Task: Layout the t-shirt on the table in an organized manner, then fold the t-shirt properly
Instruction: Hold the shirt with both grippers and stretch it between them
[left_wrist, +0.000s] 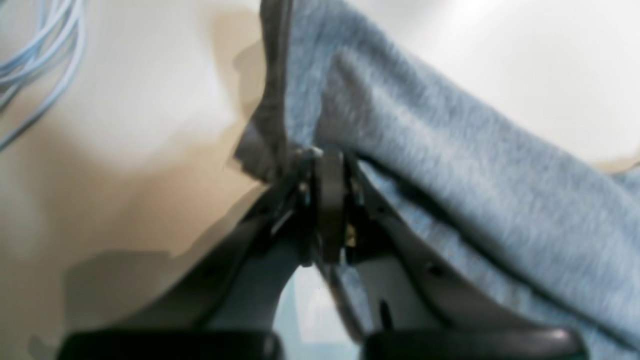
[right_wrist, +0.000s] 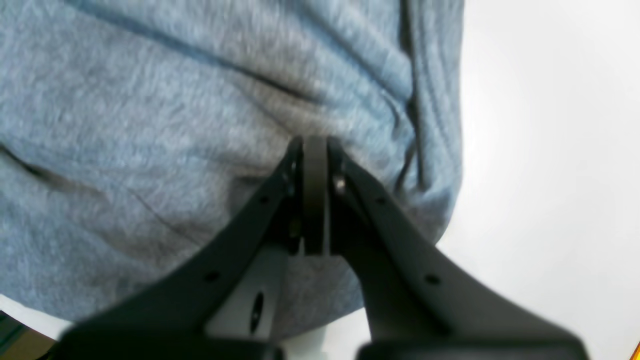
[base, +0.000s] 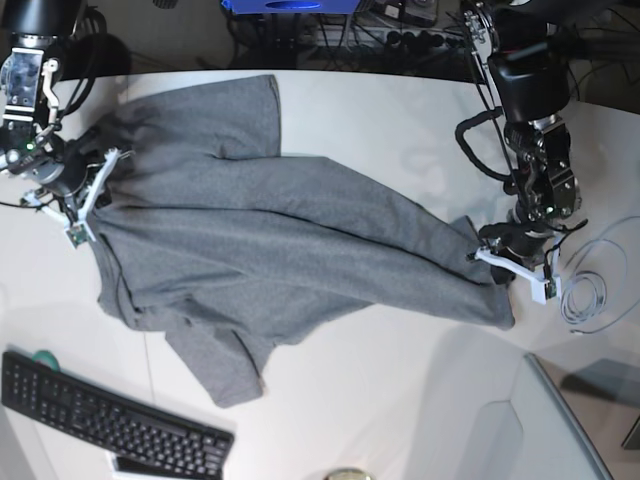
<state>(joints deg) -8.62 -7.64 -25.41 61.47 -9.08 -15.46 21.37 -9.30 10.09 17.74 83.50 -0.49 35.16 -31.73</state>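
The heather-grey t-shirt (base: 270, 250) lies stretched across the white table (base: 400, 120), one sleeve at the top and one at the bottom left. My left gripper (base: 485, 252) is shut on the shirt's right end; in the left wrist view the gripper (left_wrist: 327, 155) pinches a fold of the t-shirt (left_wrist: 450, 165). My right gripper (base: 100, 170) is shut on the shirt's left edge; in the right wrist view the gripper (right_wrist: 314, 142) clamps the t-shirt (right_wrist: 150, 125) just above the table (right_wrist: 550, 150).
A black keyboard (base: 110, 415) lies at the front left. A coil of pale cable (base: 585, 295) lies right of the left gripper and shows in the left wrist view (left_wrist: 40, 65). A grey panel (base: 540, 430) sits at the front right. Clutter lines the far edge.
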